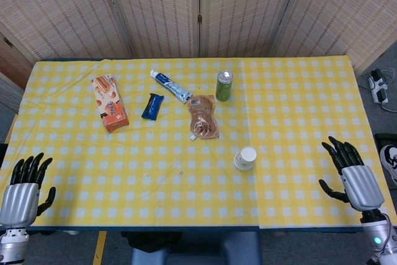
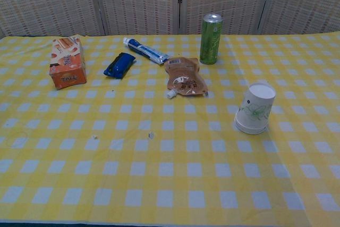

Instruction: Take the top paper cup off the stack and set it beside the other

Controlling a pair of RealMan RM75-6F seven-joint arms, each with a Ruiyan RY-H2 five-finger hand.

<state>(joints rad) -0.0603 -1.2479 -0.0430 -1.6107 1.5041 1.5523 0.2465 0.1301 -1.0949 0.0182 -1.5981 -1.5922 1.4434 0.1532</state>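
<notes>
tablecloth: yellow-white check | cup stack: white, green print | can: green | box: orange

Left hand low at the near left edge, fingers spread, holding nothing; right hand at the near right edge, likewise spread and empty.

1. Orange box: print on the front face, too small and blurred to read.
2. Toothpaste tube: blue-and-white lettering along its length, not legible.
3. Green can: markings on the side, unreadable.
4. Brown spouted pouch: label panel present, text cannot be made out.
5. Blue wrapper: no legible print.
6. Paper cup: green leaf pattern and a small dark mark, no readable words.
</notes>
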